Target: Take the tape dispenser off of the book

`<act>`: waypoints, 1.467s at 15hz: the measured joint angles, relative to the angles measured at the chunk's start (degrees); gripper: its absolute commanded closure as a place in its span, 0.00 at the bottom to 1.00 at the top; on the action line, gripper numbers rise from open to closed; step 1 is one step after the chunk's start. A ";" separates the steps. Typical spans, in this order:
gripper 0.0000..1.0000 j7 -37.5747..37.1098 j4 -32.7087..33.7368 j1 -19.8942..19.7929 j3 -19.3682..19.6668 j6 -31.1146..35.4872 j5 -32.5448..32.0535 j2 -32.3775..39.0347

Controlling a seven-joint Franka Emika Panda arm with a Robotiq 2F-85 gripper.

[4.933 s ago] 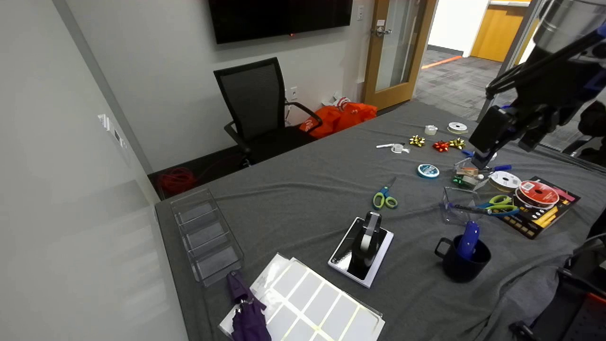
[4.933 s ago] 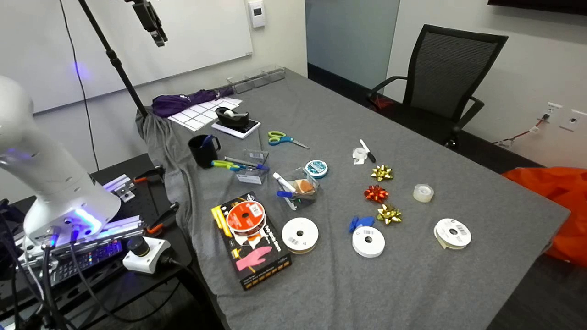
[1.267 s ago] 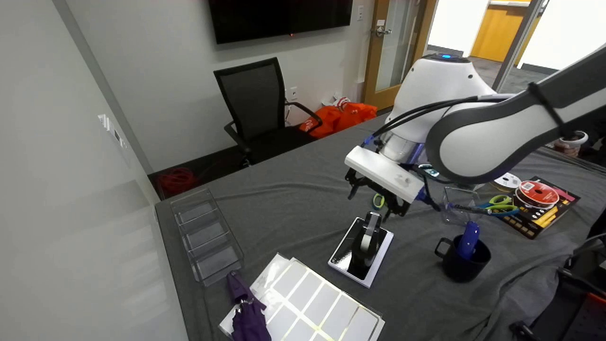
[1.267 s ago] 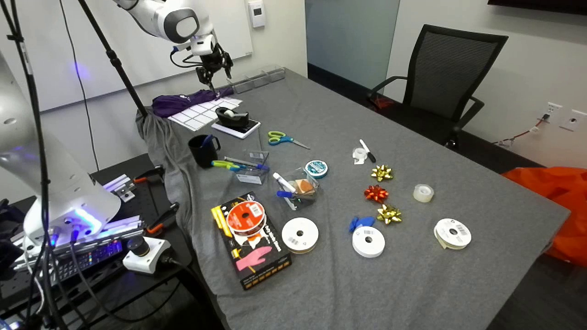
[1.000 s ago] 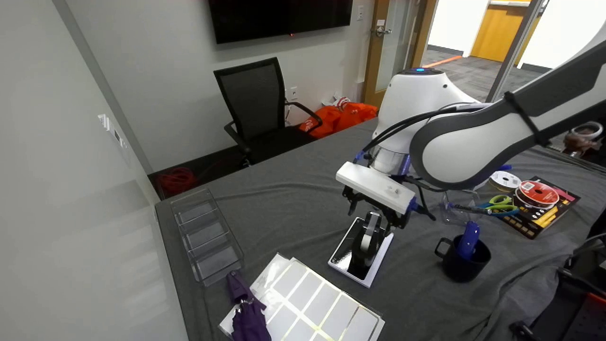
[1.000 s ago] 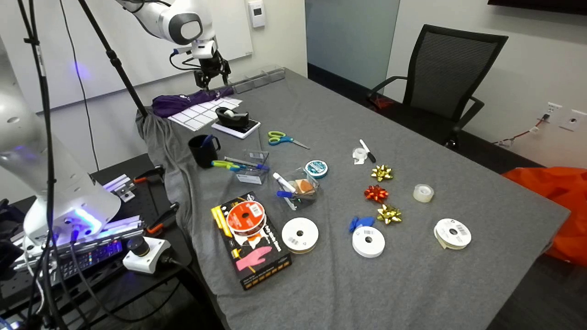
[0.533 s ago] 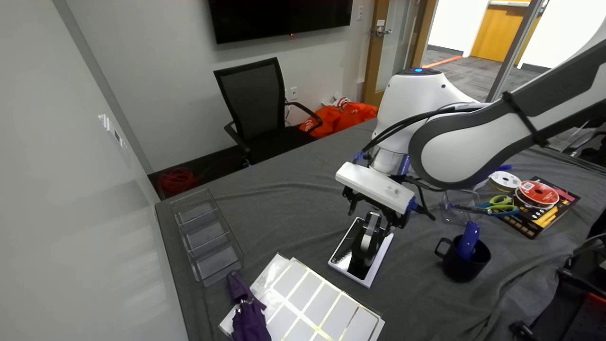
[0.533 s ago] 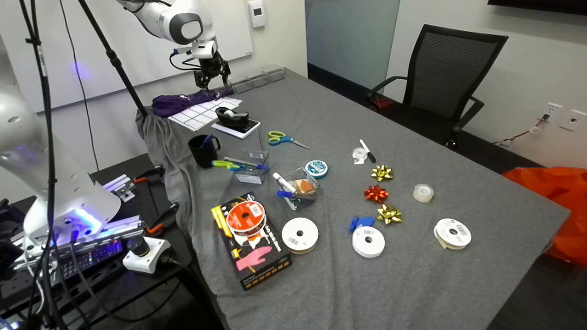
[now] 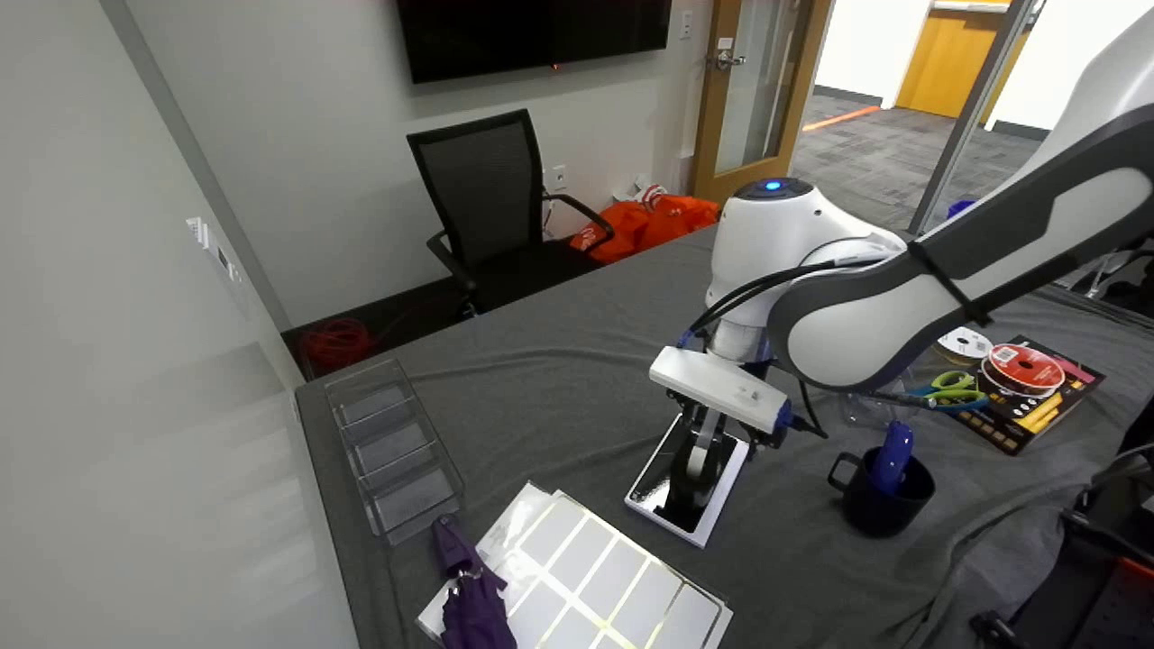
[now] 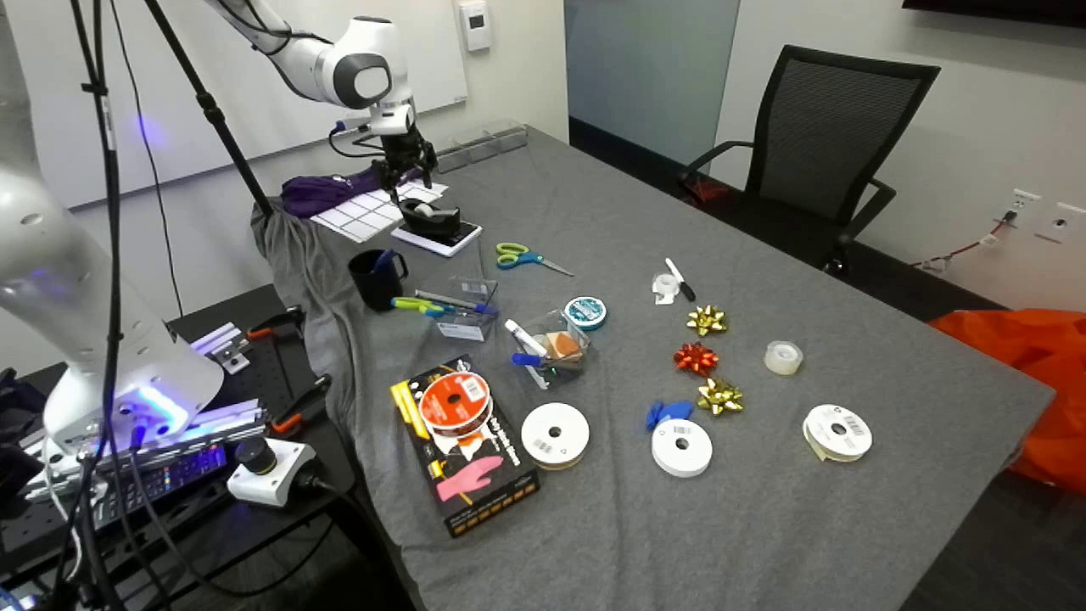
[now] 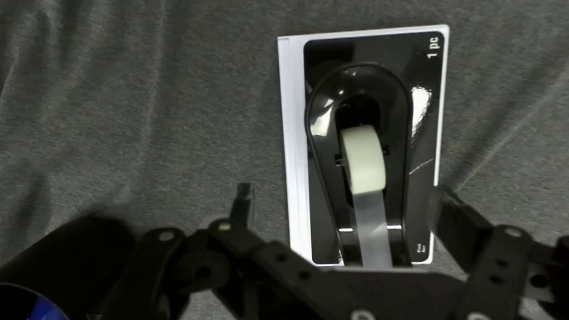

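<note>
The tape dispenser stands on the book, its rounded end close to the broad white edge, with a wider bare strip of cover opposite. I have the hand spread wide over it, gripping nothing; in the wrist view one fingertip shows beyond that white edge over bare bench, the other at the book's opposite edge. How far above they sit, I can't tell. The grid panel lies just beside the book, the mug near; open room runs toward the clear tray. Since a moment ago my hand has come lower, closer over the dispenser; dispenser and book haven't shifted.
</note>
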State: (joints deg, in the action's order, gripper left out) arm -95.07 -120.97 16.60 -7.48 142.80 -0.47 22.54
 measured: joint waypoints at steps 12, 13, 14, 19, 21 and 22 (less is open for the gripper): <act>0.00 9.10 3.06 0.01 -0.50 5.58 5.55 8.61; 0.00 9.30 3.33 0.02 -0.46 5.62 5.55 9.04; 0.00 9.44 3.62 0.05 -0.38 5.62 5.54 9.52; 0.49 9.54 4.71 0.86 0.95 5.63 5.45 11.51; 0.59 9.54 5.26 1.15 1.32 5.68 5.45 12.01; 0.59 9.54 5.48 1.23 1.39 5.68 5.45 12.11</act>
State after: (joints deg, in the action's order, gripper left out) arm -85.54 -115.50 17.83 -6.09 148.48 4.98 34.65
